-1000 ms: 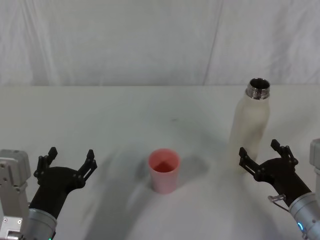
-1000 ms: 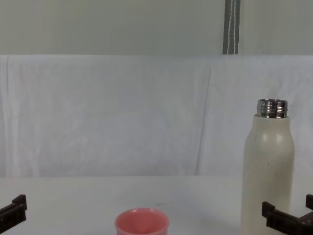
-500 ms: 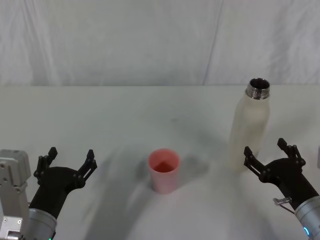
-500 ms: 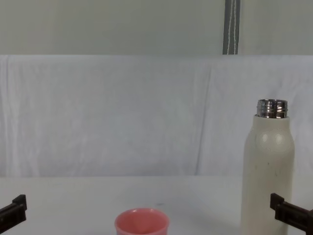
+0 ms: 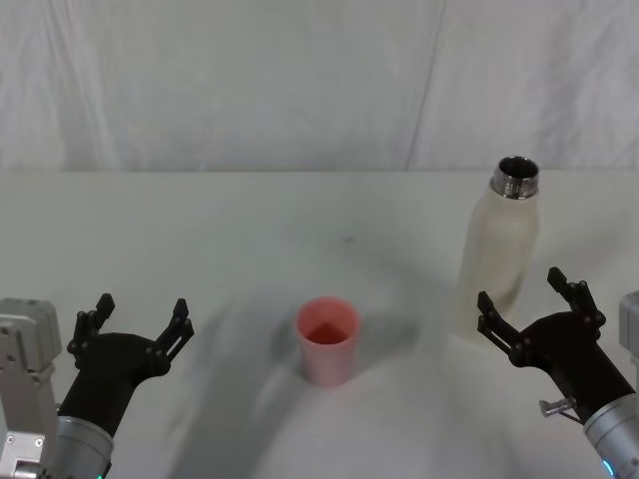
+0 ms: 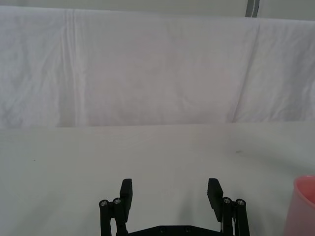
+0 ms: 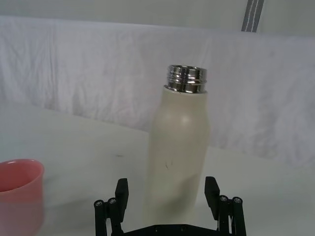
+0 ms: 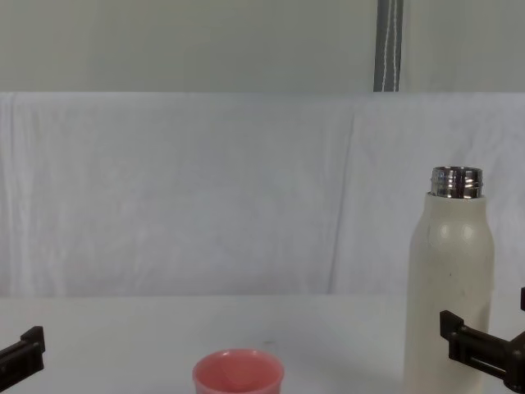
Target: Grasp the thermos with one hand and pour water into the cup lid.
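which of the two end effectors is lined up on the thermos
The right end effector: its open jaws sit just short of the cream thermos. The left end effector, also open, faces bare table, left of the pink cup lid.

The setting is looking like a robot test lab or staged recording area, not a home. A creased white cloth (image 8: 205, 197) is hanging as a backdrop behind a bench (image 5: 200, 230) that is lying covered in plain white, and above it a bare pale wall (image 8: 180, 45) is carrying a grey vertical rail (image 8: 389, 45).
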{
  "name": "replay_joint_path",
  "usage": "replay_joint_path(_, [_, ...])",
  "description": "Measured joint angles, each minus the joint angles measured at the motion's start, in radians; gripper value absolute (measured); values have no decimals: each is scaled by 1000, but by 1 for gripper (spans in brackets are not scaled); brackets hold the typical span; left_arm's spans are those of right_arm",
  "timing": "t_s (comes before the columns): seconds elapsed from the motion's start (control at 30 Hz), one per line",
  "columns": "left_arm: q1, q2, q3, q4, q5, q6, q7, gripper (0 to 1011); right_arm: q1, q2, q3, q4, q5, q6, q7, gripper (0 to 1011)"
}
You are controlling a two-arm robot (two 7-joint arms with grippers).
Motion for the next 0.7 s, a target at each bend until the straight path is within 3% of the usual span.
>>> replay_joint_path(0.7, [0, 0, 0, 0, 0, 0, 0, 1001, -38, -33, -18, -21, -10, -12, 7, 1001])
